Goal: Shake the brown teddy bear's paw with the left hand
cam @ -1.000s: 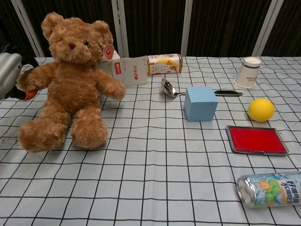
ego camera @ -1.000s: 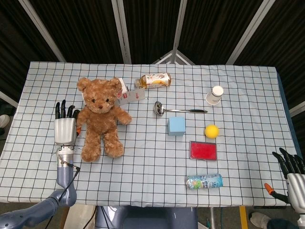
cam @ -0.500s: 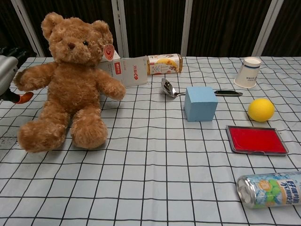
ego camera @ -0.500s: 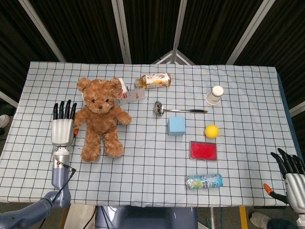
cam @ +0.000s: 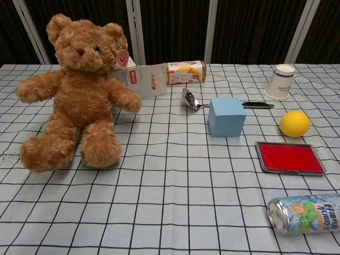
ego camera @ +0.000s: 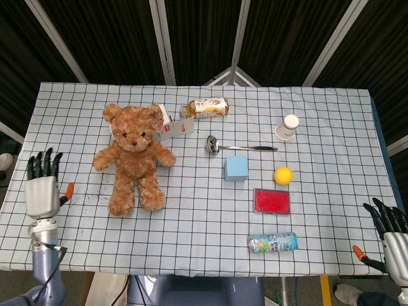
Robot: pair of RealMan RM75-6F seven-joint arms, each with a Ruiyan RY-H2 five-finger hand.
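The brown teddy bear [ego camera: 132, 156] [cam: 78, 90] sits upright on the checked tablecloth at the left, arms spread to both sides. Its paw [ego camera: 99, 162] [cam: 29, 89] on the left side lies free, touched by nothing. My left hand [ego camera: 42, 189] hovers at the table's left edge, well apart from that paw, fingers straight and spread, holding nothing. My right hand [ego camera: 393, 237] rests at the lower right corner off the table, fingers apart and empty. Neither hand shows in the chest view.
Behind the bear lie a small carton [ego camera: 176, 129] and a bottle [ego camera: 207, 107]. A spoon [ego camera: 236, 146], blue cube [ego camera: 236, 168], yellow ball [ego camera: 283, 175], red tray [ego camera: 272, 201], can [ego camera: 273, 242] and paper cup [ego camera: 288, 126] spread to the right.
My left hand let go of the bear's paw and drew back left and toward the table's near edge, leaving the chest view. The paw settled outward. The right hand stayed put.
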